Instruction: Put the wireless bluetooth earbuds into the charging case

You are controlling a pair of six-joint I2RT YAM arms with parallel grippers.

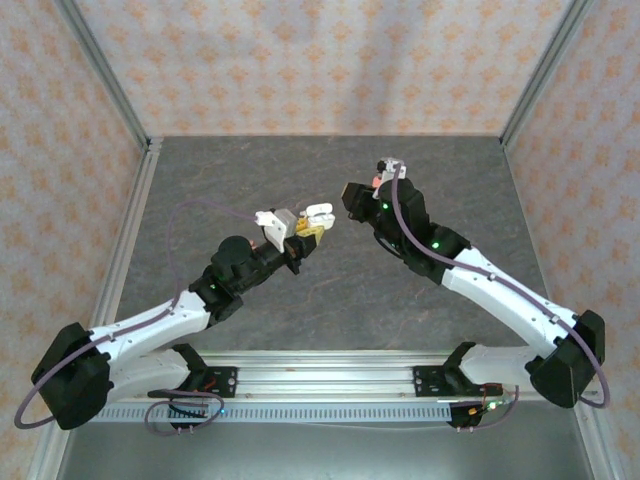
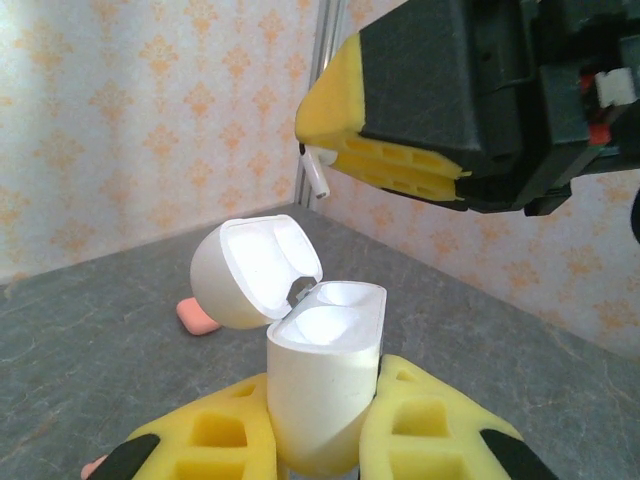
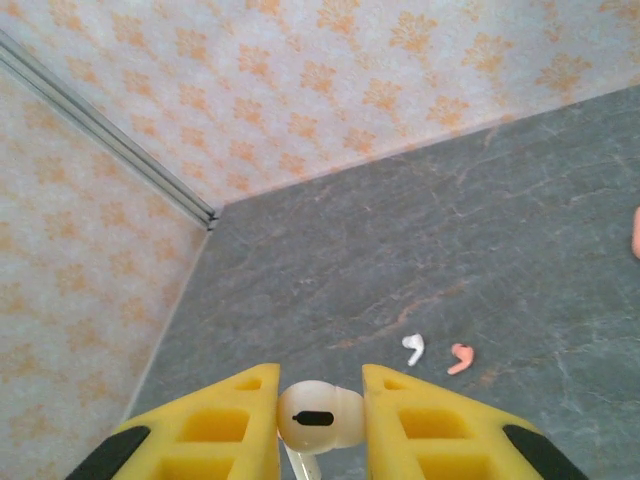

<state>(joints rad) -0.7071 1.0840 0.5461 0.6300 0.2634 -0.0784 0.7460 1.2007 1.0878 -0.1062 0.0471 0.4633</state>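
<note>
The grey table (image 1: 300,170) lies beneath the white charging case (image 2: 325,370). The left gripper (image 2: 322,440) clamps the case by its lower body, upright, with the lid (image 2: 255,270) swung back. Above and just right of the case hangs the right gripper (image 3: 320,420), pinched narrowly on a whitish earbud (image 3: 318,418). Behind the case a coral-pink lump (image 2: 197,316) rests on the table. A loose white earbud (image 3: 414,347) and a coral earbud (image 3: 460,357) lie side by side on the table; how far from the case cannot be told.

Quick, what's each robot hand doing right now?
Left gripper: jaws shut on the open white charging case.
Right gripper: jaws shut on a whitish earbud.
</note>
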